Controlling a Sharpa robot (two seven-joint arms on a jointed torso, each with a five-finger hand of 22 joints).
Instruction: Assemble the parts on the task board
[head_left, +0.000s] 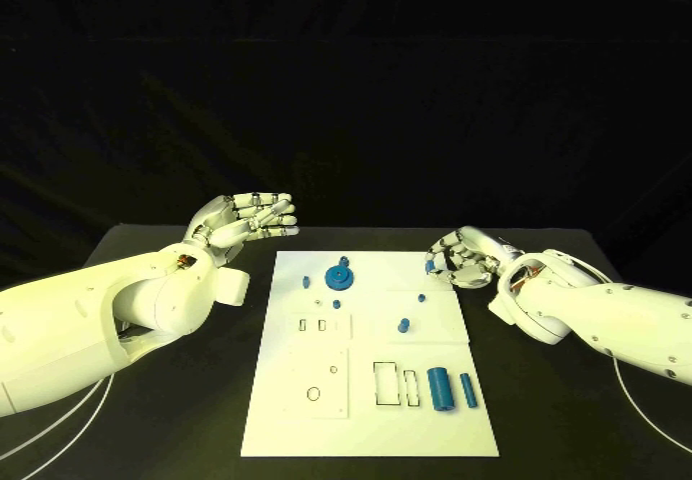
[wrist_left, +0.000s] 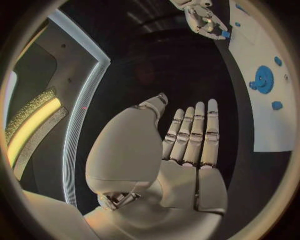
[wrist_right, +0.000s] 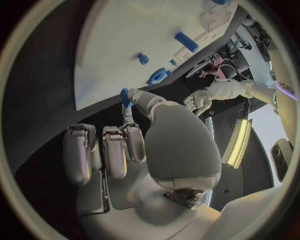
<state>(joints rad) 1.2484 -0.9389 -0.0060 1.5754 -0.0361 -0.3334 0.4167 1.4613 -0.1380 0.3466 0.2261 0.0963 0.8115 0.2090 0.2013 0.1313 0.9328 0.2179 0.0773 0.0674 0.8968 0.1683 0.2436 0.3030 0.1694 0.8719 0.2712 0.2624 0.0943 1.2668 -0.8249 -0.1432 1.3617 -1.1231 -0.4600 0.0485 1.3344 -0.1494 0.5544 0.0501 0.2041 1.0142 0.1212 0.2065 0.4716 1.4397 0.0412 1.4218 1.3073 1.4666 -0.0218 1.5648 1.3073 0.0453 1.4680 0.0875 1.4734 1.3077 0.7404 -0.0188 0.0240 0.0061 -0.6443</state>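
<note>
Nearest the robot, at the board's (head_left: 368, 400) near right corner, two blue cylinders are seen: a thick one (head_left: 441, 388) and a thin one (head_left: 469, 389), lying side by side with their long axes running away from the robot, just beside a rectangular slot (head_left: 388, 383). Further in, a small blue peg (head_left: 404, 324) stands near the board's middle, and beyond it a blue gear (head_left: 340, 275) is seated toward the far edge with small blue pegs around it. At the board's far right corner the right hand (head_left: 464, 258) is held just off the edge, and a small blue part (wrist_right: 125, 96) appears to be pinched at its fingertips (wrist_right: 129, 100); the remaining fingers are curled in. The part's shape and its long axis cannot be made out, since most of it is covered by the hand. The empty seats lie to that hand's left and nearer the robot, so the right hand is judged the closer one for the coming placement. The left hand (head_left: 242, 222) is raised above the dark surface (head_left: 173, 420) off the board's far left corner, its fingers straight, side by side and holding nothing. Which seat the held part belongs to cannot be told.
</note>
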